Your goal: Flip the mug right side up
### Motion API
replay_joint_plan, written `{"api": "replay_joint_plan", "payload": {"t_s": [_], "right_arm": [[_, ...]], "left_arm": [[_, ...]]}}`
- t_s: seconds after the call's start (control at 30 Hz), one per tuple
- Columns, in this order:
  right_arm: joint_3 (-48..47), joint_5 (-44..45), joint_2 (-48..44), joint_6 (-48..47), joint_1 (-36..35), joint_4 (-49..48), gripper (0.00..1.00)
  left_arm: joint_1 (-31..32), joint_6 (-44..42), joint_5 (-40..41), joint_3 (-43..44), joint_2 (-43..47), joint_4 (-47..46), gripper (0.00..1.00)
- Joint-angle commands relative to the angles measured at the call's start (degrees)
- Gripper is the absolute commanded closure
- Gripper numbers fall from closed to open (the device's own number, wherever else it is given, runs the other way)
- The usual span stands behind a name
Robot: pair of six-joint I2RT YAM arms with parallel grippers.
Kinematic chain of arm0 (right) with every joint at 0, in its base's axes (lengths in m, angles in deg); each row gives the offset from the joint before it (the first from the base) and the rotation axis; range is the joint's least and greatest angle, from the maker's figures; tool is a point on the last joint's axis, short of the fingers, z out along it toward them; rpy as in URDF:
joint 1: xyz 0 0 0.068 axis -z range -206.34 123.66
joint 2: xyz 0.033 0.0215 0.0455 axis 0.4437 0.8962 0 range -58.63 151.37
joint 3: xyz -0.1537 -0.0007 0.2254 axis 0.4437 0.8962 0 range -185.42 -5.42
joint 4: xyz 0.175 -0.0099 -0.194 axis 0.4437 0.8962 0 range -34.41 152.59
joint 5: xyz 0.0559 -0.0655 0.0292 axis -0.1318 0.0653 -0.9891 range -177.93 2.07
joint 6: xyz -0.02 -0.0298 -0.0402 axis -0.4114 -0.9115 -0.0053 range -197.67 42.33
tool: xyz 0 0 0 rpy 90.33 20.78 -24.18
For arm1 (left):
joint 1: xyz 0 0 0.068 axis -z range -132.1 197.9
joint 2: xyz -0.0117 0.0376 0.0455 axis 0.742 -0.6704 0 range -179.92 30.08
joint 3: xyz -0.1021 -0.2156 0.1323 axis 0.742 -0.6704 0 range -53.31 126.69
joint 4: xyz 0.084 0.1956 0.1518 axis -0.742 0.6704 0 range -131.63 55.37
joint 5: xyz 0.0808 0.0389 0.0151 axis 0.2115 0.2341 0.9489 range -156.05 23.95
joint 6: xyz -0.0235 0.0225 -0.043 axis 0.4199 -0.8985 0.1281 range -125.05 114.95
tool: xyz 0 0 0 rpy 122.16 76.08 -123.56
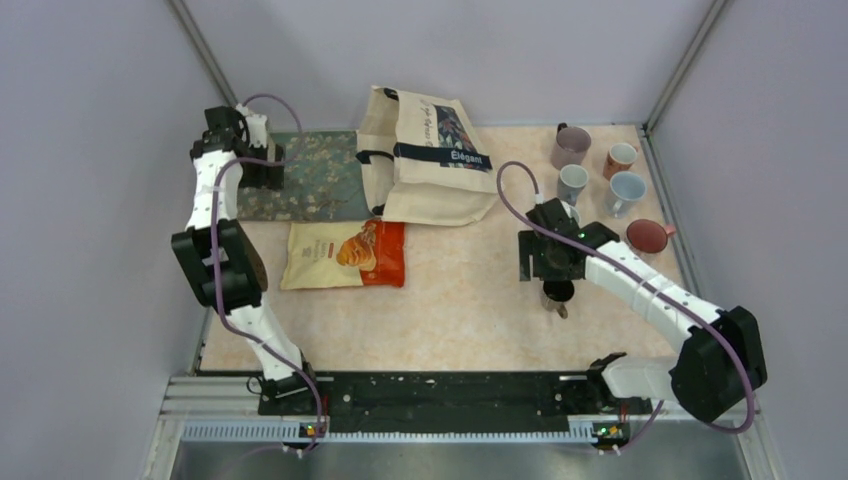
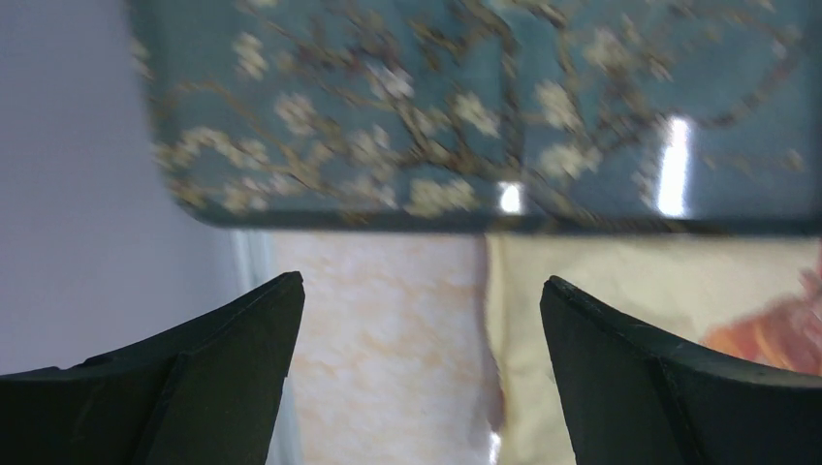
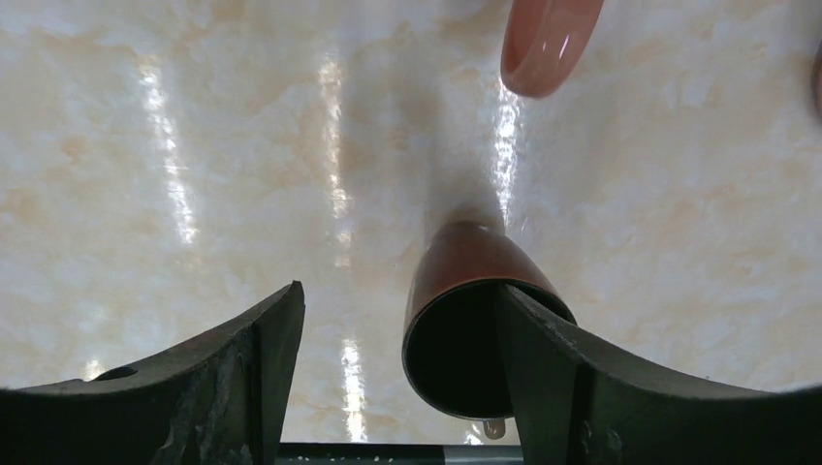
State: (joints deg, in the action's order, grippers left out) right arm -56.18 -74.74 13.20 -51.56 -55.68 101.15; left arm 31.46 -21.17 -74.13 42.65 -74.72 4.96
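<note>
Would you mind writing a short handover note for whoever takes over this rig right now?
Left gripper: jaws open, empty, above the edge of the floral tray at the far left.
Right gripper: jaws open, no clamp. One finger overlaps the brown mug's rim; I cannot tell whether it is inside or just in front.
Mug: on the table, mouth up, nearer the arms than the group of mugs at the far right.
Done: the mug appears right side up.
Left: lift the right arm clear without tipping the mug.
</note>
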Motion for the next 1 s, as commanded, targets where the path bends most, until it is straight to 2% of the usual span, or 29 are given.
{"api": "replay_joint_plan", "payload": {"t_s": [0.0, 0.1, 0.2, 0.5, 0.73, 0.83, 0.97], "right_arm": [[-7.7, -0.5, -1.6, -2.2, 0.4, 3.3, 0.28], [-10.1, -1.3, -2.3, -2.7, 0.4, 3.6, 0.25], [-11.2, -2.4, -2.5, -3.0, 0.4, 2.7, 0.25], [-15.6, -1.0, 2.2, -3.6, 0.4, 4.8, 0.25], [-17.5, -0.2, 4.5, -2.9, 0.4, 5.6, 0.25], [-18.6, 0.1, 5.6, -3.0, 0.4, 6.6, 0.25], [-19.6, 0.4, 6.2, -3.1, 0.3, 7.2, 0.25]], "left_arm": [[-0.3, -2.6, 12.4, 14.3, -9.0, -5.0, 0.03], [-0.3, -3.9, 16.6, 20.4, -15.5, -10.2, 0.03], [-0.3, -6.1, 17.6, 22.2, -18.2, -18.0, 0.01], [-0.1, -12.5, 11.7, 22.5, -23.9, -40.8, 0.01], [-0.1, -14.6, 8.4, 32.1, -32.0, -40.2, 0.02], [0.1, -15.3, 5.7, 32.0, -32.9, -41.7, 0.04], [0.5, -15.7, 4.6, 32.3, -34.0, -41.2, 0.14]]}}
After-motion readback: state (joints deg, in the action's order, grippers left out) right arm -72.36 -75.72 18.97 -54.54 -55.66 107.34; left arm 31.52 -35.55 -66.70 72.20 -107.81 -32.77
